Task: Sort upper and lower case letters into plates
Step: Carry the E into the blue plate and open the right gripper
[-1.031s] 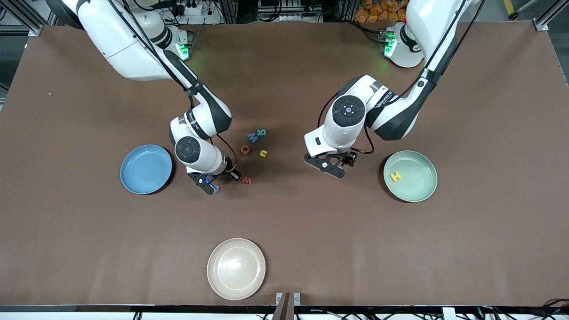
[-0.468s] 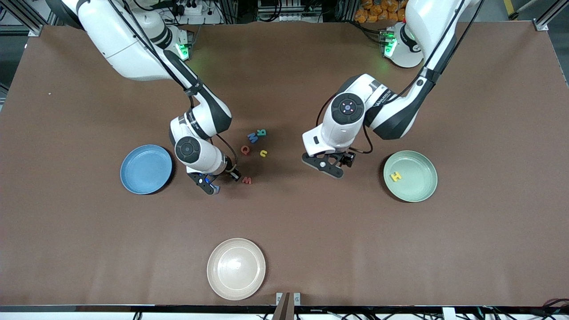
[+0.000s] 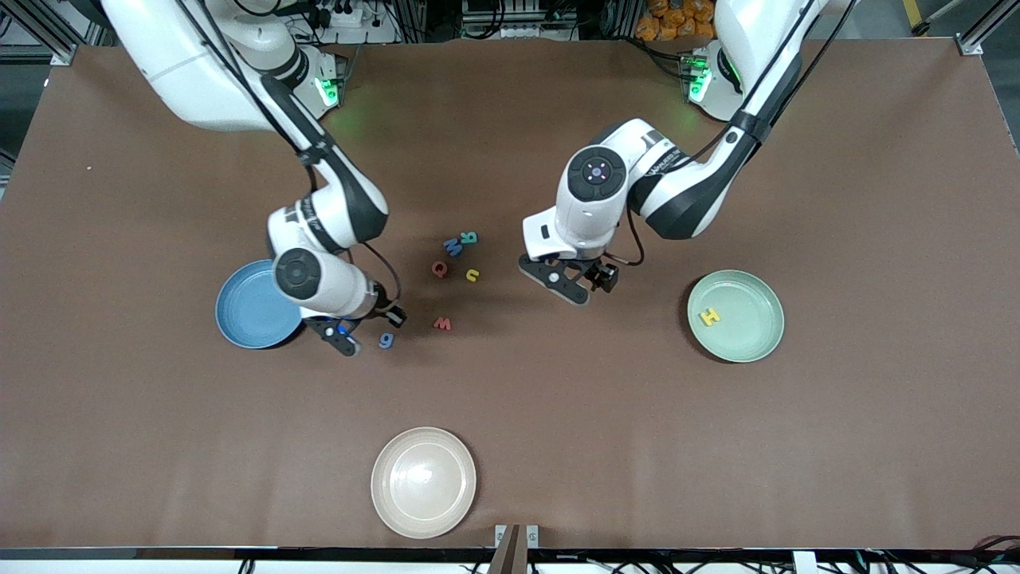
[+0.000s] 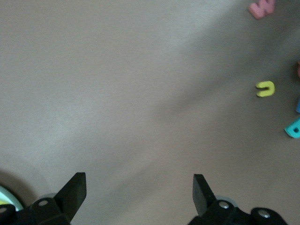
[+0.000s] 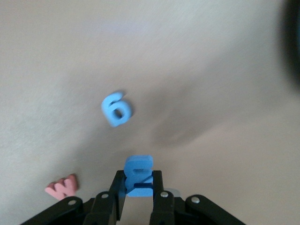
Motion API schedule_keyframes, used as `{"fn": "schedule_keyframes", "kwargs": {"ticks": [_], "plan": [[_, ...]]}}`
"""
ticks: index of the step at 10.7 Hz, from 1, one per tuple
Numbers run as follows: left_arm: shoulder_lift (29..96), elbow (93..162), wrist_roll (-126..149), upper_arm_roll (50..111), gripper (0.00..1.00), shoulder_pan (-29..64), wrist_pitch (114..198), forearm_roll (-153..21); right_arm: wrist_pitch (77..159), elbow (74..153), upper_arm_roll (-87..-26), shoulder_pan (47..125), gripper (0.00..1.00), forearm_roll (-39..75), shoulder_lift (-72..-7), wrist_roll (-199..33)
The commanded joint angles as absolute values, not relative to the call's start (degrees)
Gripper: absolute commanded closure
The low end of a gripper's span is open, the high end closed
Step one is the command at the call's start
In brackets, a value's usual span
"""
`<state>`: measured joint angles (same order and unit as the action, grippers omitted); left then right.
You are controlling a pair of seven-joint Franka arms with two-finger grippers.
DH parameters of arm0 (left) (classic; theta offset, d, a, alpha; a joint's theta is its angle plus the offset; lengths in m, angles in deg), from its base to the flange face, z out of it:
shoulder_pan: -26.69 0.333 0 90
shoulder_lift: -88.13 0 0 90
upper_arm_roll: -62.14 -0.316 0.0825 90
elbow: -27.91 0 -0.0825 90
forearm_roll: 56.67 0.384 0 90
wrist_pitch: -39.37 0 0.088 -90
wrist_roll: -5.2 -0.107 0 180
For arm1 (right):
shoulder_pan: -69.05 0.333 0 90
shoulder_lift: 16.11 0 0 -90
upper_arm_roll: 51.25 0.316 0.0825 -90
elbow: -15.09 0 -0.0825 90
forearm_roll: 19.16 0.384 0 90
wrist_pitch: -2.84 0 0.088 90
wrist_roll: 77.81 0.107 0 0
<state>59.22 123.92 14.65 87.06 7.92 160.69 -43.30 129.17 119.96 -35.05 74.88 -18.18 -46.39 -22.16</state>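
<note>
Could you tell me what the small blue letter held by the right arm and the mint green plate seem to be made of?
Small blue letter: probably foam; thick, matte, soft-edged. Round mint green plate: likely plastic; smooth with a faint sheen.

1. A wide brown surface [image 3: 510,414] fills the front view, matte, with faint creases running across it.
2. Aluminium frame rails [image 3: 36,28] stand at the corners along the top edge.
3. Past that edge lie dark floor, cables and a power strip [image 3: 343,14].
4. A heap of orange objects [image 3: 677,20] sits past the same edge, toward the left arm's end.
5. Green light glows on the surface [image 3: 374,104] near the top edge.
6. A cream plate [image 3: 423,481] rests near the front edge.
7. A small metal bracket [image 3: 516,536] is fixed at the front edge.
</note>
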Motion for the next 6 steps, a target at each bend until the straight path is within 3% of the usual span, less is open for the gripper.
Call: {"fn": "schedule_keyframes", "kwargs": {"ticks": [1,6], "plan": [[58.16,123.62,8.83,87.45,0.0,6.31,163.88,-41.47,122.4,122.66,-34.81,69.68,1.0,-18.1,-40.65,-31.1],[53.07,122.4,-5.51,87.54,0.0,1.66,170.15,-41.55,124.91,128.55,-47.28,68.43,1.0,-17.41,-38.79,-55.27]]}}
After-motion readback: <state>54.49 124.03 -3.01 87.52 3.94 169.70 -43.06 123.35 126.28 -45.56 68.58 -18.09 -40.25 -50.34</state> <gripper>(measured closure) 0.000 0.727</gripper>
